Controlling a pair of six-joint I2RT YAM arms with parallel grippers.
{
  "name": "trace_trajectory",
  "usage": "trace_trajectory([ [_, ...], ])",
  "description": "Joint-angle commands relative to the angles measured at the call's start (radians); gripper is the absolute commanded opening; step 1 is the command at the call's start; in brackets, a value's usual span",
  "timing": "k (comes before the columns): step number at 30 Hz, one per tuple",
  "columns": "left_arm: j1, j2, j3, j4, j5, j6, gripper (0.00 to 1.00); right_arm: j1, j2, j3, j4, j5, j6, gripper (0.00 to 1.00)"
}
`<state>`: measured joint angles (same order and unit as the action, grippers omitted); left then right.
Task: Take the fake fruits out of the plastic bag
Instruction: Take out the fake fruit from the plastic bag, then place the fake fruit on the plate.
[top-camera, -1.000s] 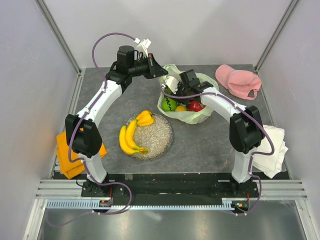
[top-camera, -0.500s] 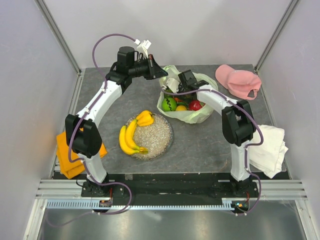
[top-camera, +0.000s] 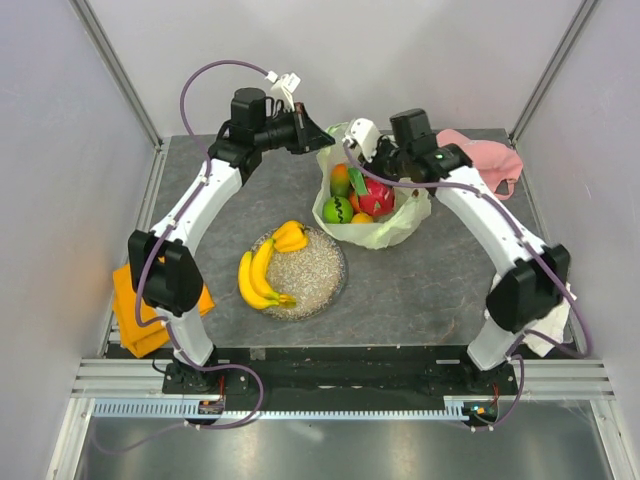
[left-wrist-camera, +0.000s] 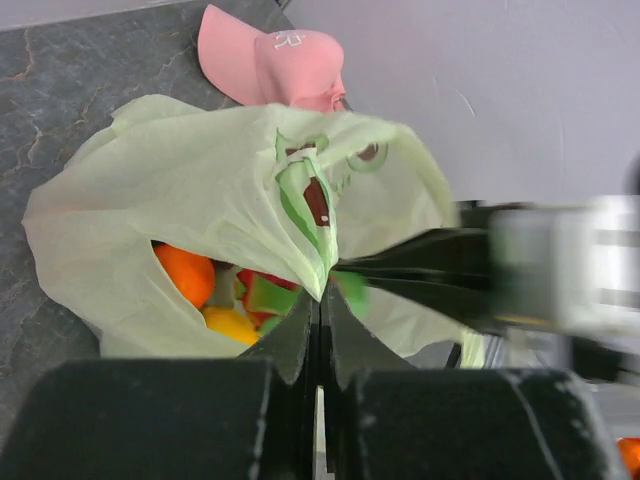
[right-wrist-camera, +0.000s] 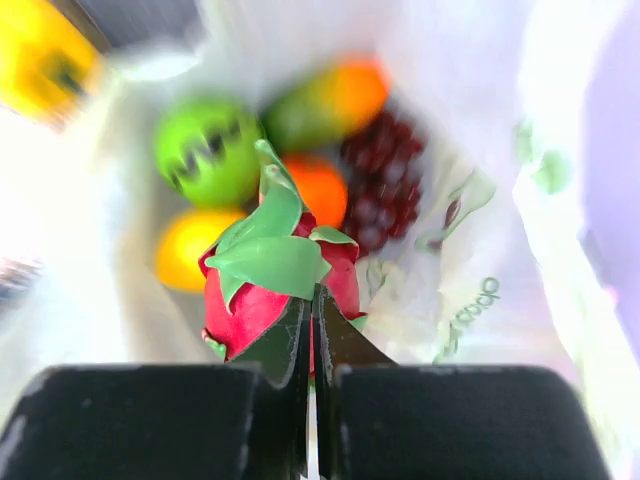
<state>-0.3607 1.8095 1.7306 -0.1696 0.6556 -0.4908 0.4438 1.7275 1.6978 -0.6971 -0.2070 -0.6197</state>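
Left claw (left-wrist-camera: 320, 300) is pressed together on the eleven o'clock rim of the pale yellow-green crinkly plastic bag (left-wrist-camera: 190, 190). Right claw (right-wrist-camera: 310, 305) pinches the glossy red-pink dragon fruit (right-wrist-camera: 245, 315) inside.

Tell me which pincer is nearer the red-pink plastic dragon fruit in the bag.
Right. The right pincer is shut on the red-pink plastic dragon fruit by its green leaf; the left pincer pinches the pale green plastic bag rim, apart from the fruit.
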Motion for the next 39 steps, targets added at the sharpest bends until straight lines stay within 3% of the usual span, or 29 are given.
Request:
trace_trajectory([
  [1, -0.004, -0.019, 0.053, -0.022, -0.017, 0.083, 0.02, 0.027, -0.173, 0.003, 0.117, -0.198, 0.084, 0.00],
  [9, 0.011, -0.061, 0.104, -0.070, -0.069, 0.167, 0.01, 0.073, -0.224, 0.097, 0.136, -0.347, 0.284, 0.00],
  [13, 0.049, -0.110, 0.130, -0.108, -0.100, 0.210, 0.02, 0.154, -0.262, -0.005, 0.122, -0.371, 0.244, 0.00],
  [16, 0.100, -0.163, 0.127, -0.137, -0.100, 0.227, 0.31, 0.197, -0.270, -0.095, 0.145, -0.351, 0.190, 0.00],
  [17, 0.114, -0.182, 0.112, -0.143, -0.100, 0.227, 0.48, 0.206, -0.267, -0.105, 0.145, -0.342, 0.180, 0.00],
  [23, 0.212, -0.286, 0.021, -0.137, -0.082, 0.204, 0.68, 0.292, -0.206, -0.185, 0.134, -0.318, 0.120, 0.01],
  [31, 0.255, -0.372, -0.069, -0.125, -0.067, 0.190, 0.71, 0.325, -0.066, -0.236, 0.185, -0.185, 0.261, 0.01],
  [39, 0.266, -0.406, -0.114, -0.114, -0.062, 0.179, 0.70, 0.377, 0.042, -0.188, 0.199, -0.192, 0.284, 0.00],
])
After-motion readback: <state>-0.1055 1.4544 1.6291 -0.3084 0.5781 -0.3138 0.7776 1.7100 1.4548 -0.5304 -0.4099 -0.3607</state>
